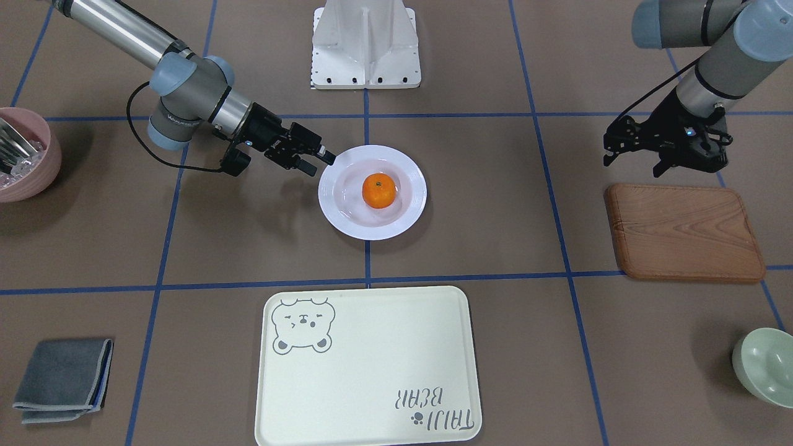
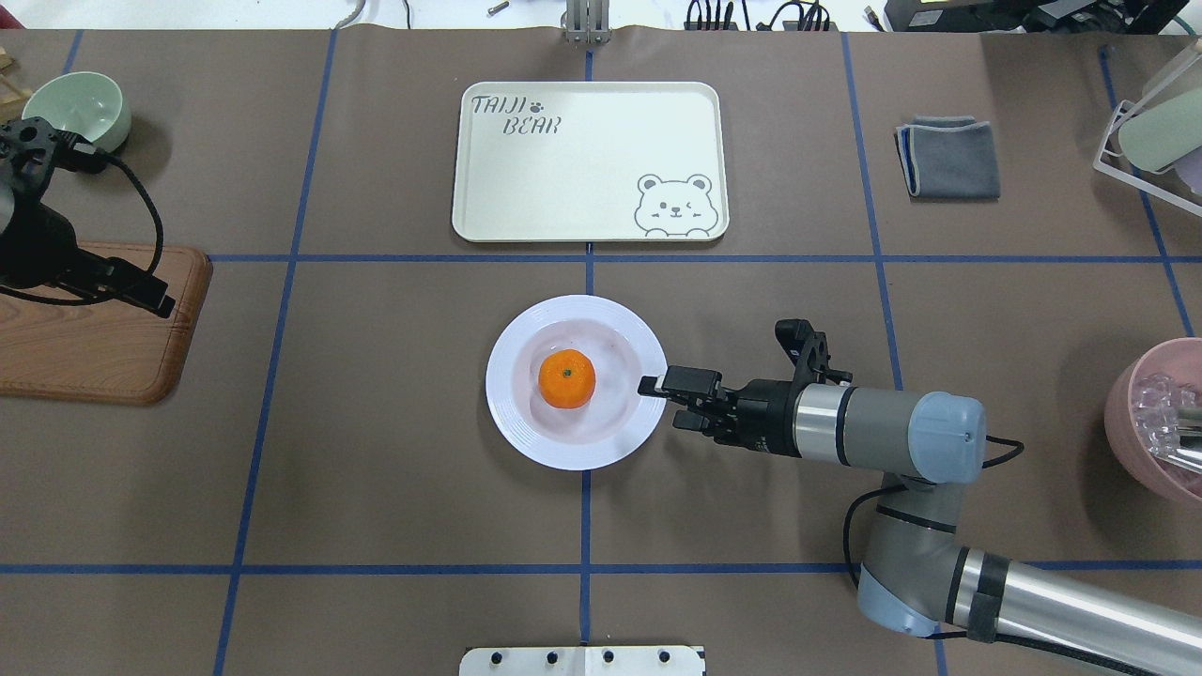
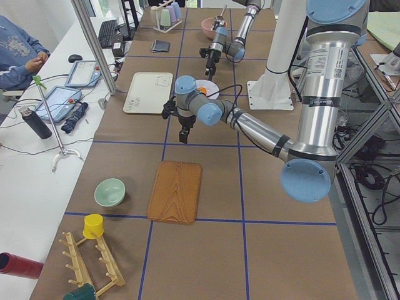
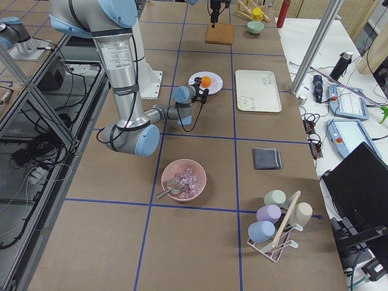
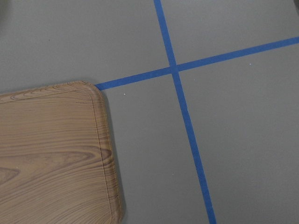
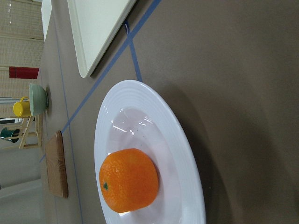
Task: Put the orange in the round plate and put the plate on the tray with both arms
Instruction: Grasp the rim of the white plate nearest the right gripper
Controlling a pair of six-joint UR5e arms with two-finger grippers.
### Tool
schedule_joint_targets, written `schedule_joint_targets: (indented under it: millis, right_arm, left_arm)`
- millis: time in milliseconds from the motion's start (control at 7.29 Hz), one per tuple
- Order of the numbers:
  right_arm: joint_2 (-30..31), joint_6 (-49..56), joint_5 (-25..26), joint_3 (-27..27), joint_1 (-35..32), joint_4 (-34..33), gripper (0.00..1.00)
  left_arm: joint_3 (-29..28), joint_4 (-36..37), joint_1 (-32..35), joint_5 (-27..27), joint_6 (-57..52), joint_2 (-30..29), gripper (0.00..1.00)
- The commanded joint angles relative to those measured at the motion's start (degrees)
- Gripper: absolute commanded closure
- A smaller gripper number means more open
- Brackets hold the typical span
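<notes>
Two words, "TAIJI BEAR", are running lengthwise along the tray [image 2: 582, 188]; right hand [image 1: 318, 163] and left hand [image 1: 633, 164] are hanging parted.

The right arm [image 2: 1033, 601] reaches in low from the right, its wrist tilted down. The right gripper [image 2: 659, 404] points left toward the table's middle, jaws apart. The left arm [image 1: 718, 68] hangs above the table's left side, with the left gripper [image 1: 633, 164] pointing down, jaws apart.
</notes>
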State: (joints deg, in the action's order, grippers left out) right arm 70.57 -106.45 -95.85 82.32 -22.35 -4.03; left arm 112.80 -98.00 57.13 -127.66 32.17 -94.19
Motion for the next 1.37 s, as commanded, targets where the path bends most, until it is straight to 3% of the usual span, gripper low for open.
schedule_joint_targets:
  millis: [0,824,1098,1235]
  right_arm:
    - [-0.87,0.54,0.31,-0.23,0.03,-0.98,0.08]
    - [-3.51,0.72,1.72,-1.98,0.29,-4.85,0.12]
    - [-3.60,0.46,1.80,-1.99,0.56,-4.94,0.37]
    - [-3.60,0.20,1.72,-1.90,0.47,-4.85,0.55]
  left_arm:
    - [-0.04,0.00,0.00,-0.05,0.00,0.14,0.02]
    - [0.14,0.00,0.09,-0.05,-0.09,0.06,0.02]
    - [0.40,0.00,0.09,-0.05,0.00,0.06,0.02]
    - [0.66,0.00,0.09,0.04,0.00,0.06,0.02]
